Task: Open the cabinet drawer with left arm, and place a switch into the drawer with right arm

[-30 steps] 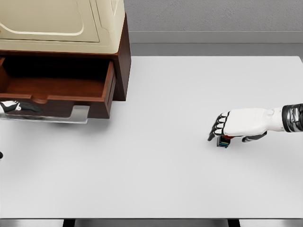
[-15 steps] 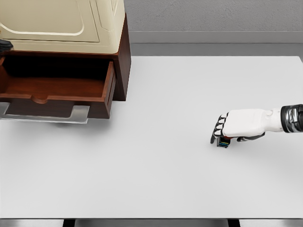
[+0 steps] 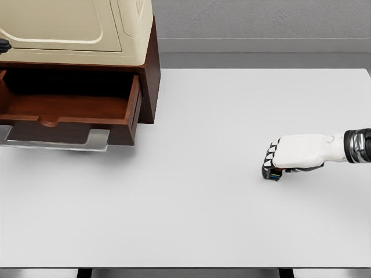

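On the right side of the white worktop [image 3: 191, 208], the robot's right hand [image 3: 293, 156] lies palm down with its dark-jointed fingers [image 3: 269, 159] curled together over a small switch [image 3: 273, 174], which shows only as a dark block with a touch of blue and red beneath the fingertips; the fingers appear clamped on it, and the switch sits low against the worktop surface, though whether it rests on the surface or is just off it cannot be told. One white forearm [image 3: 342, 146] reaches in level from the right edge, its wrist ringed in dark grey, the hand pointing toward the left. Well apart, at the upper left, stands one cabinet [image 3: 148, 75] of dark reddish wood with a cream-coloured upper body [image 3: 75, 29]. Its single drawer [image 3: 69, 110] is pulled out toward the camera, its wooden floor in plain sight, and a pale metal plate [image 3: 95, 141] shows along the lower front. A small dark shape [image 3: 3, 45] at the left edge, beside the cream panel, may be part of the left hand, but its fingers cannot be told. Counted: one switch, one drawer, one cabinet.
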Robot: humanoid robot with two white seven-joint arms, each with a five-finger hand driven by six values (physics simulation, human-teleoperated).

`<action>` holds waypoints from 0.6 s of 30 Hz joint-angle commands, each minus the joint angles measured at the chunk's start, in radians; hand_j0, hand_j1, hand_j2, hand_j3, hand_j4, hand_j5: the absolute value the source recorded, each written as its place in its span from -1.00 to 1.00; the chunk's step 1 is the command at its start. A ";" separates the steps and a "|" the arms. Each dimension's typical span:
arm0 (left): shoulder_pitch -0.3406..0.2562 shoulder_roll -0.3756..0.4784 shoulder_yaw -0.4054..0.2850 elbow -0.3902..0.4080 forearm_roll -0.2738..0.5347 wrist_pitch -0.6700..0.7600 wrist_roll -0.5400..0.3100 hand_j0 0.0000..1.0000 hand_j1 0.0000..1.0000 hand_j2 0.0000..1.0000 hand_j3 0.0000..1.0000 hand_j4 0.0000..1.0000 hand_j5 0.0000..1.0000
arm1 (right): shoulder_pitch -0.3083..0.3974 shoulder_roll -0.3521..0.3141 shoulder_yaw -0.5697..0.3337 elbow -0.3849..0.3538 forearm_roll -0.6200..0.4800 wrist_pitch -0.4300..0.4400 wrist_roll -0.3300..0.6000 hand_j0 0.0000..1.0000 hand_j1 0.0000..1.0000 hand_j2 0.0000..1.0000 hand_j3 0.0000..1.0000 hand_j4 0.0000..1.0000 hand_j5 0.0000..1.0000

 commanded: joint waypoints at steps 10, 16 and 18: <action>-0.002 0.003 0.001 0.003 0.008 0.001 0.000 1.00 1.00 1.00 1.00 1.00 1.00 | 0.000 0.000 0.000 0.000 -0.003 0.001 0.000 0.04 0.04 0.04 0.04 0.04 0.04; -0.002 0.004 0.001 0.001 0.008 0.001 0.000 1.00 1.00 1.00 1.00 1.00 1.00 | -0.002 0.003 -0.020 0.011 -0.020 0.001 0.000 0.03 0.03 0.03 0.03 0.03 0.03; -0.002 0.003 0.001 0.001 0.008 0.001 0.000 1.00 1.00 1.00 1.00 1.00 1.00 | 0.000 0.023 -0.052 0.022 -0.021 0.001 0.000 0.03 0.03 0.03 0.03 0.03 0.03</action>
